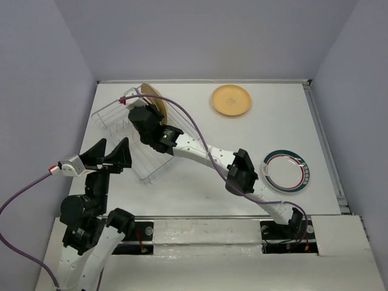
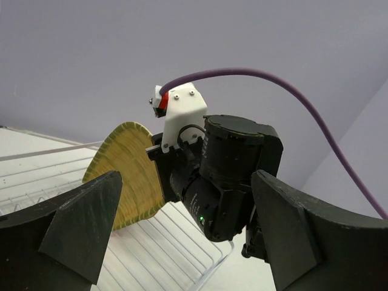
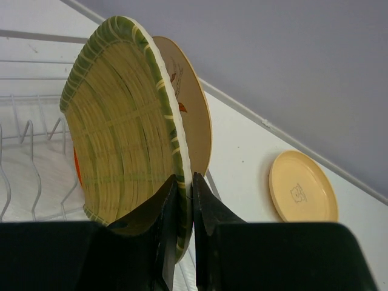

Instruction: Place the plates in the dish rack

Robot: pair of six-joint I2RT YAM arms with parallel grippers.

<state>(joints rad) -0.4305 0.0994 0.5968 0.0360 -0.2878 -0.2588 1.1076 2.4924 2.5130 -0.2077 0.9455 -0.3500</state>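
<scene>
Right gripper (image 3: 185, 183): nearly closed, its two fingers pinching the lower rim of the yellow ribbed plate (image 3: 121, 130), one finger on each face.
Yellow ribbed plate: held upright on edge over the dish rack (image 1: 113, 119), ribbed face turned towards the right wrist camera. Whether its lower edge touches the wires I cannot tell.
Tan plate (image 3: 195, 118): upright just behind the ribbed plate, nearly face to face with it, with a small reddish mark on its face.
Dish rack: wire basket at the far left of the tabletop (image 1: 267, 130), with the right arm reaching across to it.
Left gripper (image 1: 114, 145): jaws spread wide and holding nothing, at the near side of the rack and pointed towards the right gripper.
Round beige plate (image 1: 231, 100): flat on the far tabletop, well apart from the rack.
White plate with green and red rim rings (image 1: 285, 171): flat on the right of the tabletop, beside the right arm.
Purple cable (image 2: 291, 91): arcs away from the right wrist.
</scene>
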